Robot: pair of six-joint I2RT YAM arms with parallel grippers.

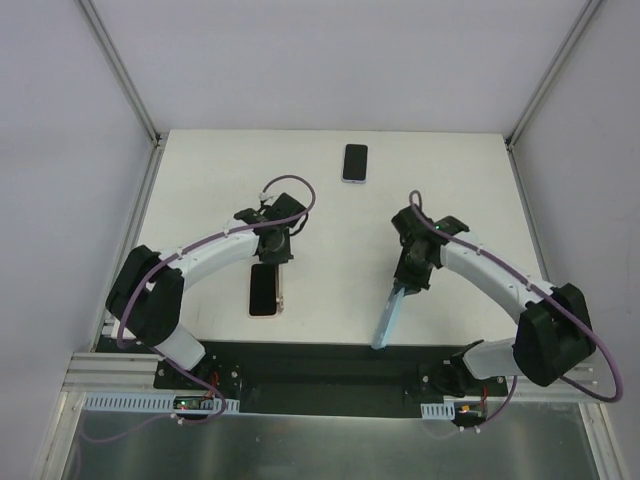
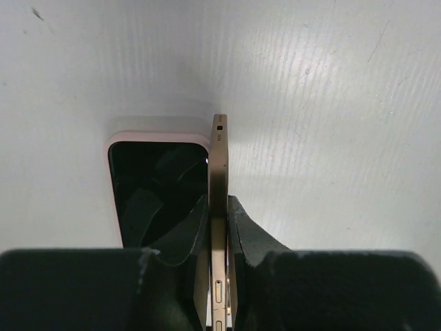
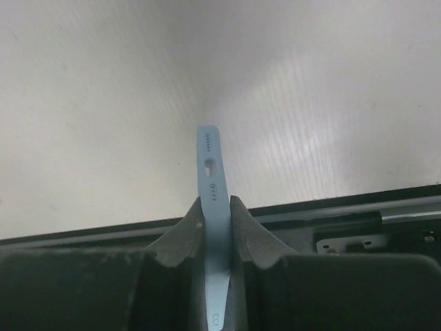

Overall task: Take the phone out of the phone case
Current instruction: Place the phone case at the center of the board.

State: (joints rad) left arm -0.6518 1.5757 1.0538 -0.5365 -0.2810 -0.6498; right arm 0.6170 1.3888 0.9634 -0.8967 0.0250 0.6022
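Since both claws are pinching their items edge-on, we reckon the separating is pretty much done. The left gripper [image 2: 219, 201] is closed on the flat faces of the gold phone [image 2: 219, 148], which is turned up on its side so only the thin edge with buttons shows. It looks bare to us, no case lip around it. Holding it by the faces makes sense, since that gives the pads the most surface to grip.

The right gripper [image 3: 215, 201] is clamped the same way on the blue case [image 3: 209, 162]. It's thin enough, with open port and speaker cut-outs, that we'd guess it's empty, though we can't see inside. In the top view it angles down toward the black rail [image 1: 320, 360] at the near edge of the table [image 1: 200, 180], well apart from the gold phone. That probably keeps the two arms out of each other's way.

Just beside the gold phone, a pink-cased phone [image 2: 158, 183] lies flat, screen up. We can't tell if the two touch. A far phone [image 1: 355, 163] in a pale case sits alone near the back.

Our count is three phones (one bare, two cased), three cases (blue, pink, pale) and two grippers, both gripping something.
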